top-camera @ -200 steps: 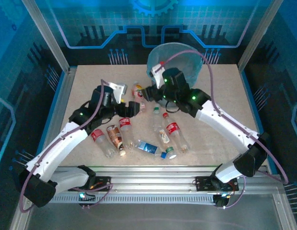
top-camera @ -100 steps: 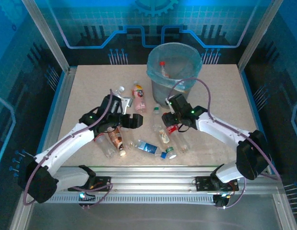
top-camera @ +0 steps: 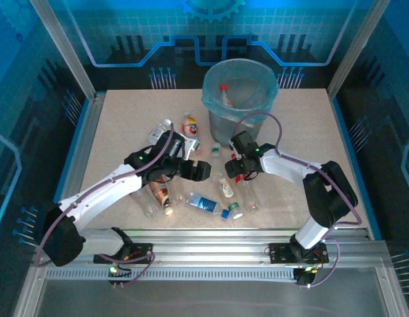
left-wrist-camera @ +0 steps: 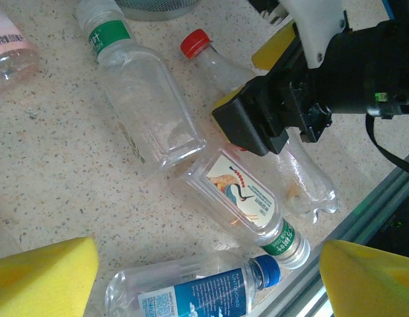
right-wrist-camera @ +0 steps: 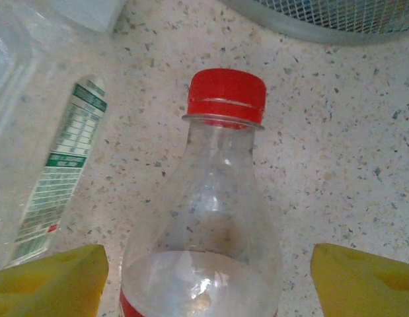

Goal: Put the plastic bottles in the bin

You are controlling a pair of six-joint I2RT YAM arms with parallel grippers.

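Note:
Several plastic bottles lie on the speckled table in front of the grey bin (top-camera: 211, 111), which is lined with a blue bag. A red-capped bottle (top-camera: 224, 93) lies inside it. My right gripper (right-wrist-camera: 207, 284) is open and straddles a clear red-capped bottle (right-wrist-camera: 221, 198), with a gap on each side. That gripper (top-camera: 234, 169) sits low, just in front of the bin. My left gripper (left-wrist-camera: 207, 277) is open above a blue-labelled bottle (left-wrist-camera: 191, 294) and a green-capped bottle with a crane label (left-wrist-camera: 247, 201). It hovers mid-table (top-camera: 200, 170), close to the right gripper (left-wrist-camera: 270, 119).
A pink-labelled bottle (top-camera: 190, 125) and a white-capped one (top-camera: 160, 131) lie at the back left. A brown-labelled bottle (top-camera: 159, 192) lies under the left arm. A green-labelled bottle (left-wrist-camera: 141, 86) lies beside the red-capped one. The metal rail (top-camera: 211, 241) borders the near edge.
The right gripper came down from the bin's rim to the table, opened wider and now straddles the red-capped bottle. The left gripper moved right and nearer, over the central bottles.

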